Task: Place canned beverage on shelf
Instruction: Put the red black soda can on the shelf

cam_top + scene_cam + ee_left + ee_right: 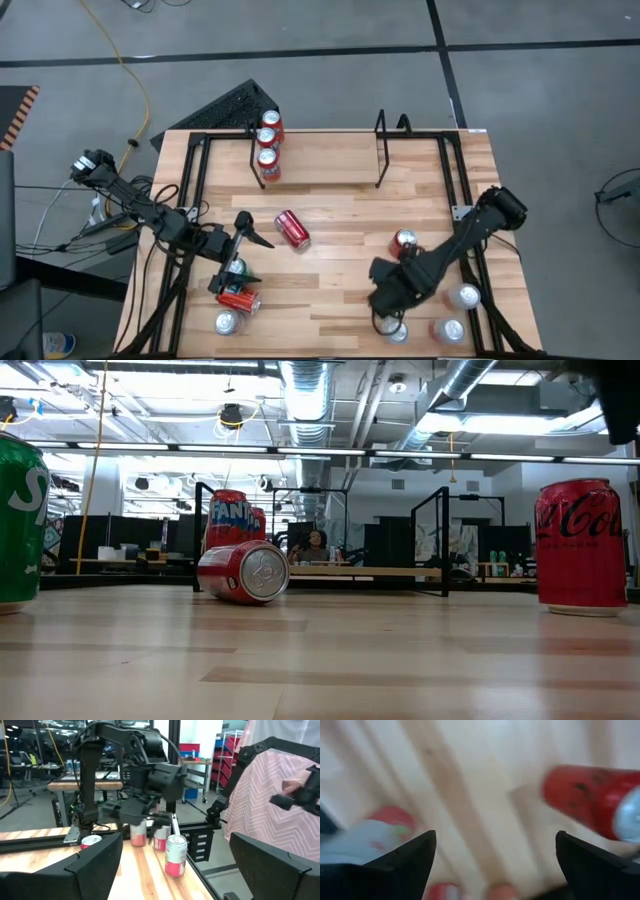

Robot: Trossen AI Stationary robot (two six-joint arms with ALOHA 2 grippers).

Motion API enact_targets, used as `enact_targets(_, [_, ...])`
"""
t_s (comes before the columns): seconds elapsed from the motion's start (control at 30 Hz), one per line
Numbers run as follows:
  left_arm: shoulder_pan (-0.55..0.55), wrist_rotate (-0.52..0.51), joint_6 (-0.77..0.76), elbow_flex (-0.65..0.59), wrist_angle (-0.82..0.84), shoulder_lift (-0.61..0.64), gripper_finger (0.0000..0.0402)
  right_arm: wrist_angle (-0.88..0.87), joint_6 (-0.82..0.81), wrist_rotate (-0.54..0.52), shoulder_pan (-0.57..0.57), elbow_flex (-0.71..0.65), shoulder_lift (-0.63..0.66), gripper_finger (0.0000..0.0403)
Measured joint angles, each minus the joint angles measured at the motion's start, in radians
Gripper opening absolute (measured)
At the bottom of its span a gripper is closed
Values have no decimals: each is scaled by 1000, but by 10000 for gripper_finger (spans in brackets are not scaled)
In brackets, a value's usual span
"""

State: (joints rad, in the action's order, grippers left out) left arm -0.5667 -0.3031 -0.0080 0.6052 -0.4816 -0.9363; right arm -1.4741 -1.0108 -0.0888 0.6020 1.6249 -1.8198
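The shelf of thin black rods stands at the table's far edge, with three red cans upright in a row at its left end. A red can lies on its side mid-table; it also shows in the low view. My left gripper is open and empty at the near left, beside a green can. My right gripper is open and empty at the near right, above the table, close to a red can and near an upright red can.
A red can lies on its side and another can stands at the near left. Several upright cans stand at the near right. Black rails edge the table. A person shows beyond the table's far side.
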Motion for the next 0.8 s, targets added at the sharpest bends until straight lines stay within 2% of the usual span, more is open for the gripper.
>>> enact_targets(0.1, [0, 0, -18, 0, 13, 0, 355, -66, 69, -44, -42, 0, 0, 384])
enact_targets(0.3, [0, 0, -40, 0, 28, 0, 355, -76, 210, -198, -75, 0, 46, 384])
enact_targets(0.53, [0, 7, -16, 0, 20, 1, 355, -62, 157, -359, -94, -60, 241, 384])
enact_targets(0.67, [0, 8, -12, 0, 21, 1, 355, -14, 67, -360, -124, -161, 360, 384])
enact_targets(0.8, [0, 8, -6, 0, 21, 1, 355, 22, 69, -355, -150, -243, 424, 384])
